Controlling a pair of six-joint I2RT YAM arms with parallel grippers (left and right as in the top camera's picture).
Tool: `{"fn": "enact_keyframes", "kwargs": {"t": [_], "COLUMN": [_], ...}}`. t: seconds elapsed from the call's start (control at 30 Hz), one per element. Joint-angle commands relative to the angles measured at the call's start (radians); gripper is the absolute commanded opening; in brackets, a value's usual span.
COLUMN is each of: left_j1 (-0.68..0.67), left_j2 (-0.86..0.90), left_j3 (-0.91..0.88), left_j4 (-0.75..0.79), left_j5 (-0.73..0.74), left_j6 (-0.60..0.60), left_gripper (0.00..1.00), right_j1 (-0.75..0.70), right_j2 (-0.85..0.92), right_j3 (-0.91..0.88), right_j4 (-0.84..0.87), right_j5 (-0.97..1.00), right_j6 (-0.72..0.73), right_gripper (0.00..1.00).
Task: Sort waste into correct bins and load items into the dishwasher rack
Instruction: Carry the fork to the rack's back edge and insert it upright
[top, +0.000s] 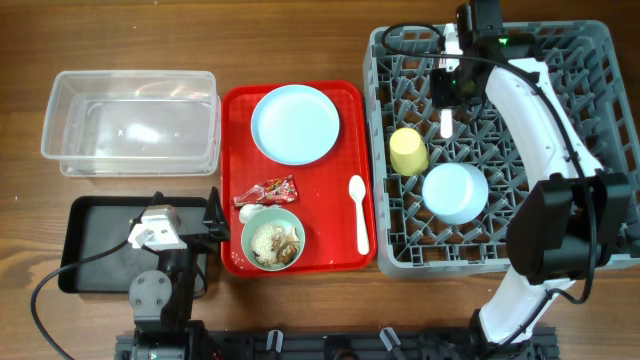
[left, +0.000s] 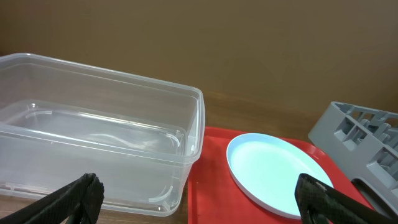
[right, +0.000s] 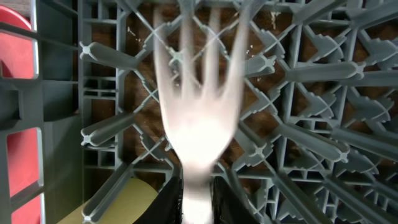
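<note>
White fork, grey rack, red tray

The right arm is showing a white curved shell between bulky black joints; the left gripper is sporting matte-black fingers, a black cable looping behind.

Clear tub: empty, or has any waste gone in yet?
Empty: the clear tub shows only its bare bottom in both views.

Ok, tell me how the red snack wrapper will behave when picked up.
The red snack wrapper looks crinkled and thin, so probably floppy and light. Its glossy film may slip in a grip. Lying flat on the red tray, it likely won't roll.
</note>
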Motion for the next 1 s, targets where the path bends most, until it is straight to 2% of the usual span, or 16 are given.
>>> {"fn": "enact_keyframes", "kwargs": {"t": [0.0,0.2,0.3,0.4,0.53,0.8,0.97], "left_j1": [-0.003,-0.003,-0.003,-0.003,-0.003,-0.003,-0.003], "left_j2": [0.004,0.004,0.004,0.004,0.004,0.004,0.004], "left_j3": [-0.001,-0.001,-0.001,-0.001,-0.001,-0.001,-0.001], "left_j4": [-0.008,-0.008,-0.008,-0.008,-0.008,-0.008,-0.008], "left_j5": [0.008,0.008,0.008,0.008,0.008,0.008,0.008], "left_j6": [0.019,0.019,0.019,0.019,0.019,0.019,0.019], "left_gripper": [1.00,1.00,1.00,1.00,1.00,1.00,1.00], "right_j1": [0.001,0.002,0.011,0.017,0.010,0.008,0.006], "right_j2": [0.010,0.010,0.010,0.010,0.010,0.050,0.098], "right_j3": [0.001,0.001,0.001,0.001,0.001,-0.054,-0.063], "right_j4": [0.004,0.002,-0.009,0.005,0.093,0.212,0.247], "right_j5": [-0.007,0.014,-0.069,0.058,0.207,0.191,0.187], "right_j6": [-0.009,-0.007,-0.004,0.092,0.178,0.201,0.204], "right_gripper": [0.19,0.19,0.21,0.23,0.44,0.55,0.56]}}
